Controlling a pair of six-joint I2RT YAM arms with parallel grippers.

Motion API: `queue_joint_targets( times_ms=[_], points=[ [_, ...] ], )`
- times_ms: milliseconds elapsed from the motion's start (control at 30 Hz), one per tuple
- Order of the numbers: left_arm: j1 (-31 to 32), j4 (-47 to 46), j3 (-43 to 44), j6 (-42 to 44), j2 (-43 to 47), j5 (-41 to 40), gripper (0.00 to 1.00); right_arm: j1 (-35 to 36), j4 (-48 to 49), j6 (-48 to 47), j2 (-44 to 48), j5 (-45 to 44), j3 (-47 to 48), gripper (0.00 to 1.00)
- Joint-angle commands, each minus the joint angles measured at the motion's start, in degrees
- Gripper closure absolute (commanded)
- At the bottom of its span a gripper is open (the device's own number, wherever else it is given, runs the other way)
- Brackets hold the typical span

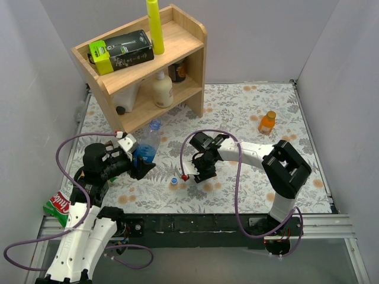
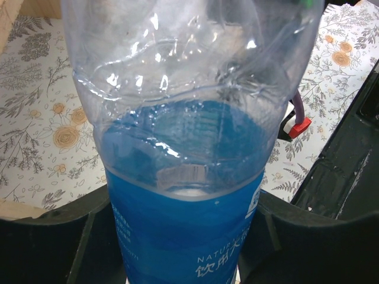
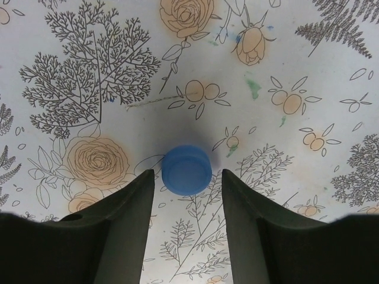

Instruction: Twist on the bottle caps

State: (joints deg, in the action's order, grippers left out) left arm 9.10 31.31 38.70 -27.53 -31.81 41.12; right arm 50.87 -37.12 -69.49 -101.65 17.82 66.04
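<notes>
Back left, a shelf (image 1: pixel 142 65); before it, a labelled bottle (image 1: pixel 147 148) in the left hand (image 1: pixel 140 161). The right hand (image 3: pixel 188 177) straddles a cap (image 3: pixel 186 168) on the surface (image 1: pixel 237 106).

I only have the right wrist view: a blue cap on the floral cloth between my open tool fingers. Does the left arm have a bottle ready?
Observer: Yes. The left tool is closed around the body of the clear bottle with the blue label.
Operator: Is any other cap lying near me?
Observer: A white-and-blue cap lies on the table, just left of the right tool.
Operator: Any other bottle around?
Observer: An orange bottle stands upright far to the right, apart from both arms.
</notes>
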Motion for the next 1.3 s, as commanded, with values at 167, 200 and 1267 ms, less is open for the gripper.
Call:
queue_joint_targets(
  times_ms=[167, 200, 1267],
  points=[
    [-0.31, -1.78, -0.73, -0.60, 0.35, 0.89, 1.00, 0.63, 0.12, -0.91, -0.75, -0.69, -0.56, 0.50],
    [-0.31, -2.04, -0.82, -0.77, 0.26, 0.89, 1.00, 0.63, 0.12, -0.99, -0.66, -0.69, -0.65, 0.51],
    [2.84, -36.18, -20.64, 9.86, -2.99, 16.80, 1.00, -4.02, -24.06, 16.66, 20.17, 11.71, 26.06, 0.73]
  ],
)
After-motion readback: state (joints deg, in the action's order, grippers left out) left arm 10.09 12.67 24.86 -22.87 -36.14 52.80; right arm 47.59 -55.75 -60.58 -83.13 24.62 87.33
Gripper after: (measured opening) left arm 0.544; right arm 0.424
